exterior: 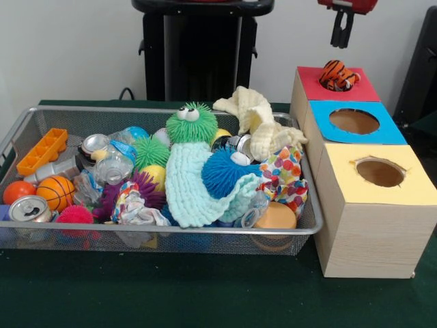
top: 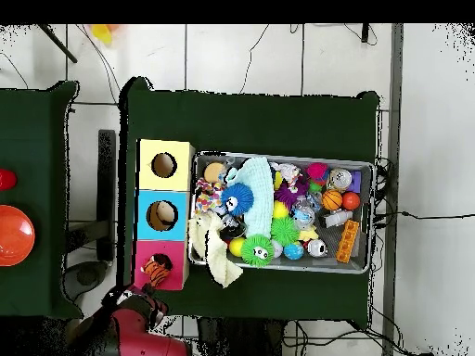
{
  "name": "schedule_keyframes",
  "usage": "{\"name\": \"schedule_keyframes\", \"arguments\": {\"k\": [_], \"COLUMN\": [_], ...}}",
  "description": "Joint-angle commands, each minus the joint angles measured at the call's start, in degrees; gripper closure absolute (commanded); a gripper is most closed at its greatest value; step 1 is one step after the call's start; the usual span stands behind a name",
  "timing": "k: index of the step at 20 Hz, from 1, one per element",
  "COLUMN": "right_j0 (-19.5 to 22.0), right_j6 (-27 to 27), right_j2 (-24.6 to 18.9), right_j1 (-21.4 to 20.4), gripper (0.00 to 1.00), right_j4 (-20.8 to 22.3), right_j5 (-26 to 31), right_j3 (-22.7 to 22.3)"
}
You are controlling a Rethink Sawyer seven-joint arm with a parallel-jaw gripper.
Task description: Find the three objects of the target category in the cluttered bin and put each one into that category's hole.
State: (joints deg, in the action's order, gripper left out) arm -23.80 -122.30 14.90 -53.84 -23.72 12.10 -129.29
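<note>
Hanging high above the tiger (exterior: 338,75) in the red hole, the hand (exterior: 342,37) looks narrowly closed, empty.

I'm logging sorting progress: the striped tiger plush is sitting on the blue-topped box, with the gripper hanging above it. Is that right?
Not quite. The tiger plush sits at the hole of the red-topped box, not the blue-topped box, which is the middle one and shows only its open hole. The gripper does hang above the tiger. The front view shows it; the overhead view agrees.

No words, numbers or signs can be read on anything. Marks on the can (exterior: 29,209) in the bin are too blurred.
</note>
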Motion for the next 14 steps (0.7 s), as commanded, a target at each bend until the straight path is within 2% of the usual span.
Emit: {"name": "schedule_keyframes", "arguments": {"k": [1, 8, 14], "right_j0": [0.9, 3.48, 5.9], "right_j6": [-12.66, -11.71, -11.42], "right_j2": [-5.66, -8.86, -10.86], "right_j1": [2.43, 3.94, 6.84], "gripper": [1.0, 1.0, 1.0], "right_j4": [-3.68, -3.99, -2.37], "right_j5": [1.67, -3.04, -7.64], "right_j3": [3.6, 1.57, 0.87]}}
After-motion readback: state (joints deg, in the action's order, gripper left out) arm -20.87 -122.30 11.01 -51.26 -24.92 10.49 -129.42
